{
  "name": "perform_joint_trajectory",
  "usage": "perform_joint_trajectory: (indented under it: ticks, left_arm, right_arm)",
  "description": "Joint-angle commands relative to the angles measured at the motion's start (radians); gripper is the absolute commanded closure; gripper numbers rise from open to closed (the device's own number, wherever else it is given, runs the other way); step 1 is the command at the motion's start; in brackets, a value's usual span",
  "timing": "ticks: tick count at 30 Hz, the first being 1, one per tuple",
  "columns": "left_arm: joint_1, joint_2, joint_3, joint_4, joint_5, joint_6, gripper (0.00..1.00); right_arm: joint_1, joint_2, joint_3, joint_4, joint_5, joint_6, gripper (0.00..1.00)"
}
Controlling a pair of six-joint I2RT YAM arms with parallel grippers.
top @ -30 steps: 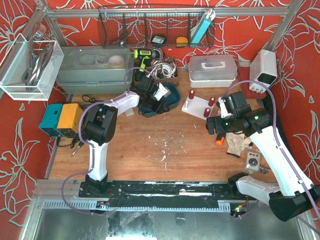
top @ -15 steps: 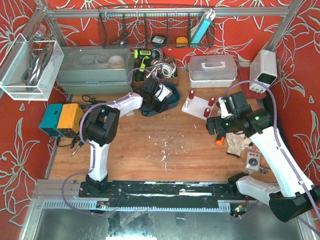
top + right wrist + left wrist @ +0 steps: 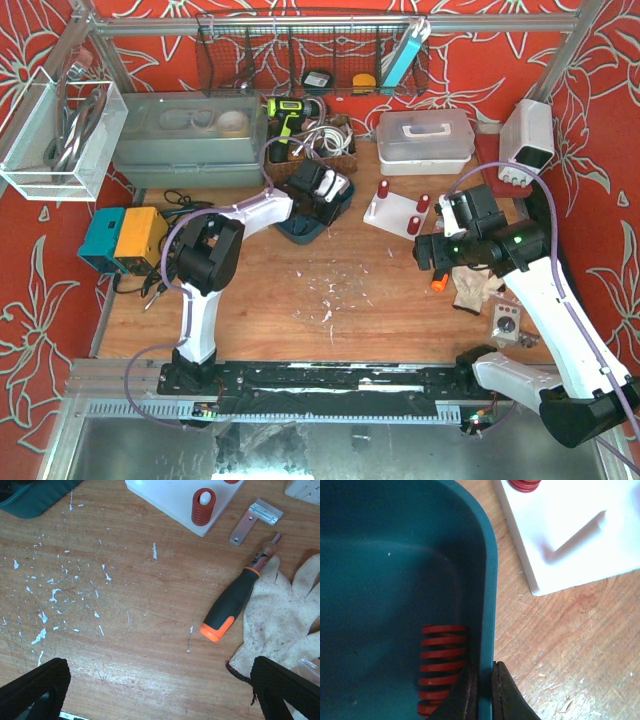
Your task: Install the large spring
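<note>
We were at the pickup step: our left tool (image 3: pixel 484 674) had clamped onto the teal tray (image 3: pixel 488 600) wall, the large spring (image 3: pixel 440 665) lying inside beside it; right tool (image 3: pixel 160 692) gaped wide. Next, we judged, regrip the spring itself.

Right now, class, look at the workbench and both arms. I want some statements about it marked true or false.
1. The left gripper is shut on the wall of the teal tray. True.
2. The loose spring lies on the bare table. False: it lies inside the teal tray, close against the wall.
3. The right gripper is open and holds nothing. True.
4. The screwdriver rests on the white block. False: it lies on the table, beside the glove.
5. Another spring sits over a peg on the white block. True.
</note>
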Motion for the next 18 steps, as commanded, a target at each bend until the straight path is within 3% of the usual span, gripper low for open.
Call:
perform_joint_trajectory:
  ticks: [1, 8, 12, 13, 18]
  left_arm:
    - [0.007, -0.012, 0.007, 0.037, -0.095, -0.165, 0.95]
    - [0.005, 0.014, 0.057, 0.064, -0.114, -0.314, 0.84]
    - [0.005, 0.01, 0.113, 0.033, -0.085, -0.37, 0.5]
    - [0.005, 0.002, 0.121, 0.03, -0.083, -0.369, 0.46]
    - [0.024, -0.042, 0.159, -0.012, -0.12, -0.33, 0.47]
  right_arm:
    - [0.003, -0.009, -0.006, -0.024, -0.003, -0.006, 0.01]
    - [0.003, 0.0, 0.003, -0.026, -0.005, -0.011, 0.01]
    - [0.003, 0.008, 0.008, -0.023, 0.003, -0.008, 0.01]
    - [0.003, 0.009, 0.01, -0.024, 0.005, 0.0, 0.01]
    - [0.003, 0.003, 0.014, -0.045, -0.018, 0.049, 0.01]
